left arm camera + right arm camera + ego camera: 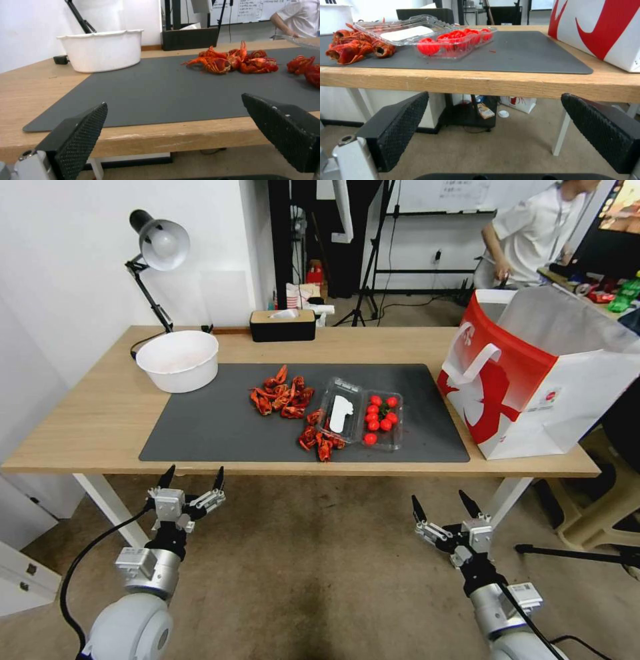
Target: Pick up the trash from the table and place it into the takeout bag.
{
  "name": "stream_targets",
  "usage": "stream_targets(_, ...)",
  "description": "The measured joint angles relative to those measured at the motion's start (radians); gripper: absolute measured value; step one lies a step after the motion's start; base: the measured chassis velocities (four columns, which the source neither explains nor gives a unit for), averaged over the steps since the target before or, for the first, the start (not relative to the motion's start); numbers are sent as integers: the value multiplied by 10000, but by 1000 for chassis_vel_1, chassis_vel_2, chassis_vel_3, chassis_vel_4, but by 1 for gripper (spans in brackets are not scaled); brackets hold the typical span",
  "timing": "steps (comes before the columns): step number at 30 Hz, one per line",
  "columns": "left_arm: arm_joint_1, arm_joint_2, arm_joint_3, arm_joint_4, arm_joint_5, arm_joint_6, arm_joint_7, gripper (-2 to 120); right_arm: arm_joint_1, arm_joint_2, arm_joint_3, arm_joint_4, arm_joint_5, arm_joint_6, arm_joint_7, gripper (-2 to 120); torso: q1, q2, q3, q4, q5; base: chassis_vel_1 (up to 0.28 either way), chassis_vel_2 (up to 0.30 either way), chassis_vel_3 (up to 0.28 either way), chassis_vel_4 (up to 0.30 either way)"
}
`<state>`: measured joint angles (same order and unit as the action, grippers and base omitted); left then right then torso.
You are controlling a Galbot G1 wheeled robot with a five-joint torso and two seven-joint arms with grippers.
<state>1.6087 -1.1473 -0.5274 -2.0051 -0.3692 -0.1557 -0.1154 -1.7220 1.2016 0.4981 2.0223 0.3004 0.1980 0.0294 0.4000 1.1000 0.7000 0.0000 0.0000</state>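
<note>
The trash on the table is red crayfish shells in a heap on the dark mat, a smaller heap nearer the front, and an open clear plastic box with red cherry tomatoes. The red-and-white takeout bag stands open at the table's right end. My left gripper hangs open below the front edge, facing the shells. My right gripper is open too, below the edge, facing the plastic box and the bag.
A white bowl sits at the mat's back left corner. Behind it stand a desk lamp and a dark tissue box. A stool stands on the floor to the right of the table.
</note>
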Motion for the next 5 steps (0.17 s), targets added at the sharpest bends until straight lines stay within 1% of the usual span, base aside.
stream_targets(5,-47,-43,-32,-30,-23,1,44,100,40,-43,-10,14,22,1,21,100,0,0,0,0,-1,0,0,0,0)
